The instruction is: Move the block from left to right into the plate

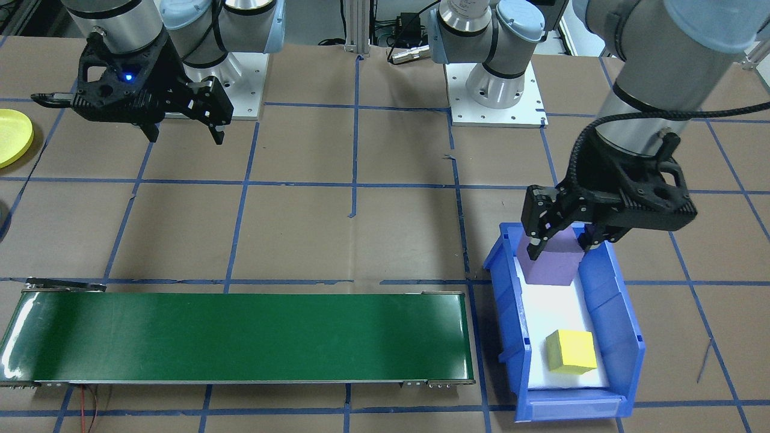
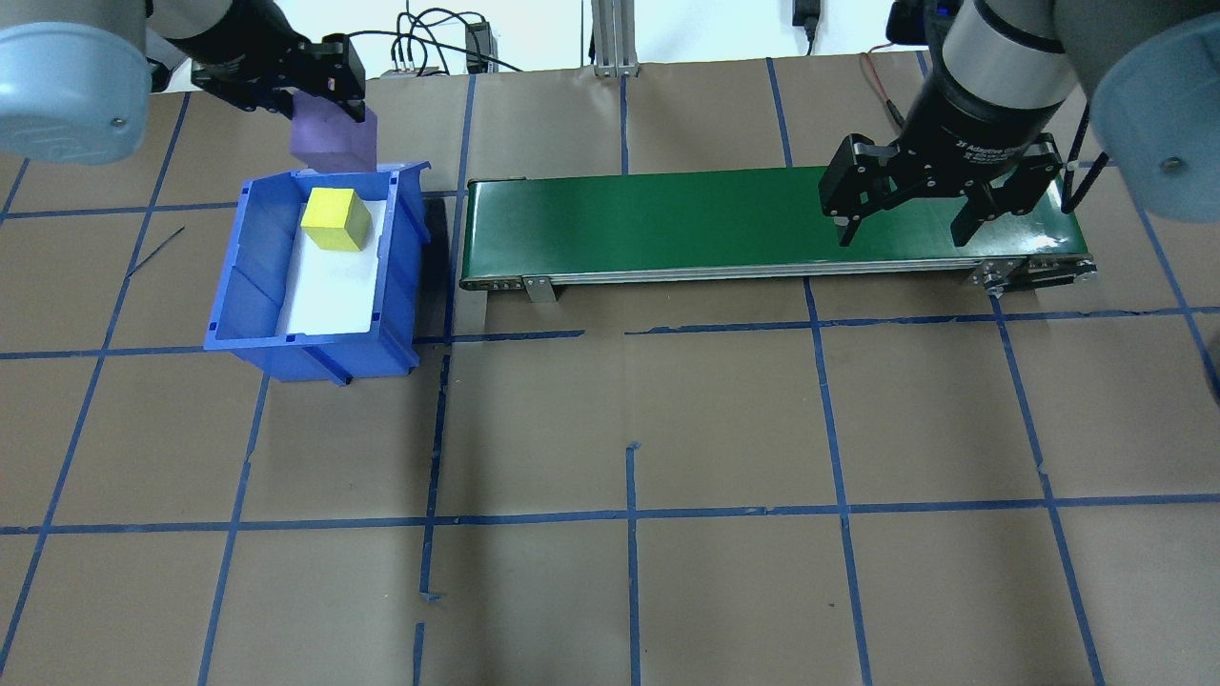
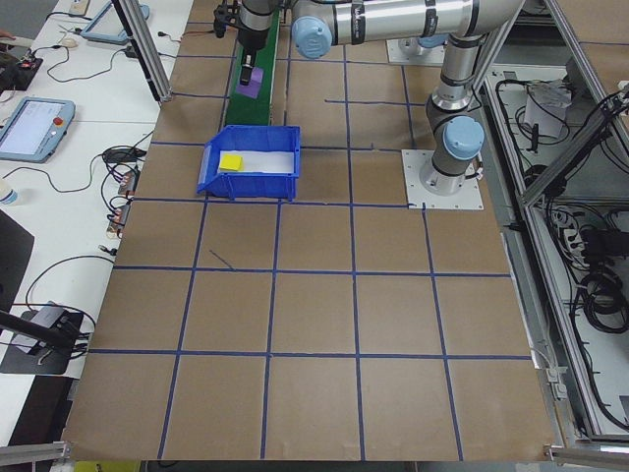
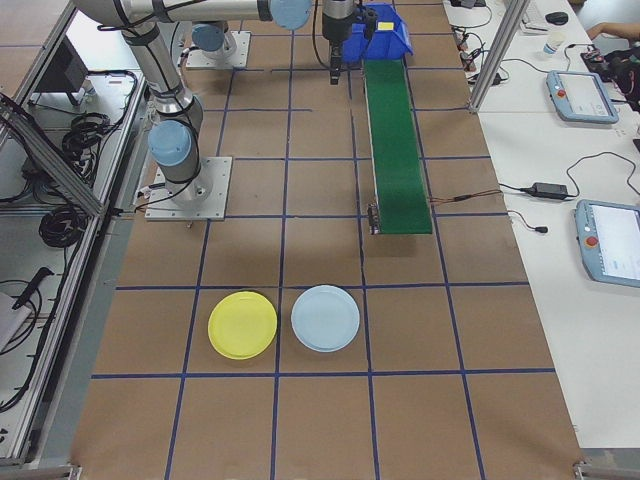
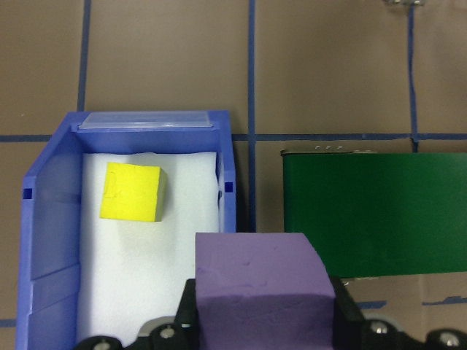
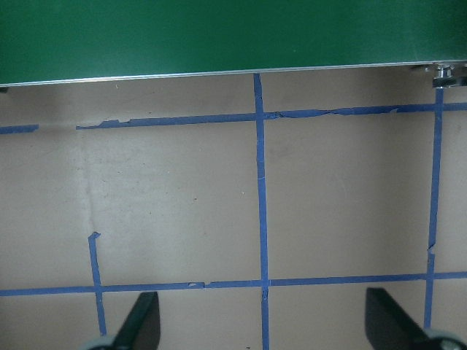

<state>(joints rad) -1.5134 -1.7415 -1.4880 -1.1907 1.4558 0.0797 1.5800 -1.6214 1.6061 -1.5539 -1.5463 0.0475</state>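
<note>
Front view: you are seeing the left gripper (image 1: pixel 559 243) clamping the purple block (image 1: pixel 550 260) above the bin (image 1: pixel 625 349)
Handling: block is looking like light, soft foam, so keep gripping its flat sides
Right gripper (image 2: pixel 905 224): fingers are standing apart, holding nothing
Plate (image 4: pixel 243 324): lying well apart from you

I count two blocks: purple (image 1: pixel 550 263), yellow (image 1: pixel 570 351). Two plates: yellow (image 4: pixel 242 325), pale blue (image 4: pixel 325 318). One bin (image 1: pixel 619 337), one conveyor (image 1: pixel 240 337).

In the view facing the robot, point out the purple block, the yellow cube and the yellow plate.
purple block (image 1: pixel 550 264): front-facing view, its front face.
yellow cube (image 1: pixel 571 350): front-facing view, its top face.
yellow plate (image 1: pixel 12 137): front-facing view, its inner surface.
</note>
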